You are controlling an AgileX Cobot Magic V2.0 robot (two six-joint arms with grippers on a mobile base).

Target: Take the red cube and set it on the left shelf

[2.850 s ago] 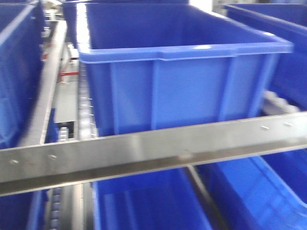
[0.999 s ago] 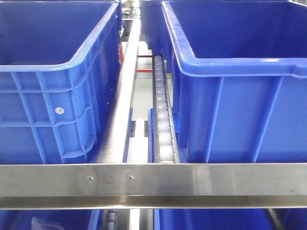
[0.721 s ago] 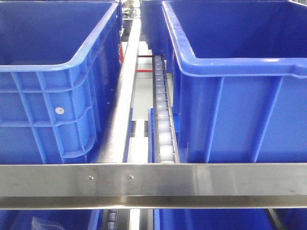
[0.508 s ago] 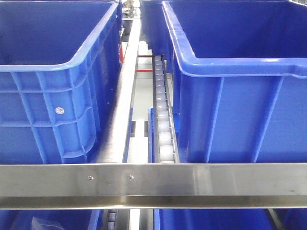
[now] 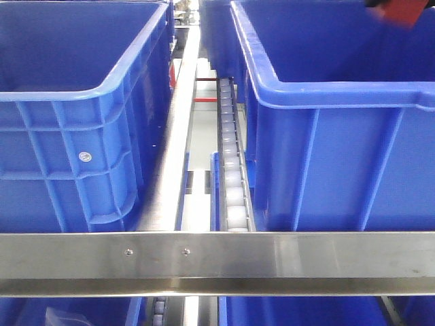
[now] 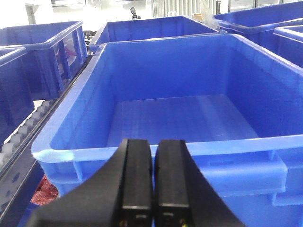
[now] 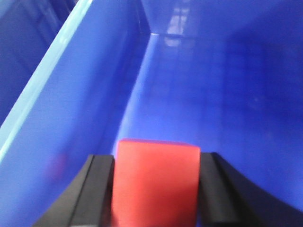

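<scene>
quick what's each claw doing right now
Left claw: closed, holding nothing, in front of a blue bin.
Right claw: closed on the red cube, over a blue bin.

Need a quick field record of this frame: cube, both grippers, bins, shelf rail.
red cube: clamped in right gripper, above the interior of a blue bin
left gripper: shut, empty, in front of another blue bin's rim
front view: red shape at top right edge, over right bin
shelf rail: steel, riveted
cube released: no
</scene>
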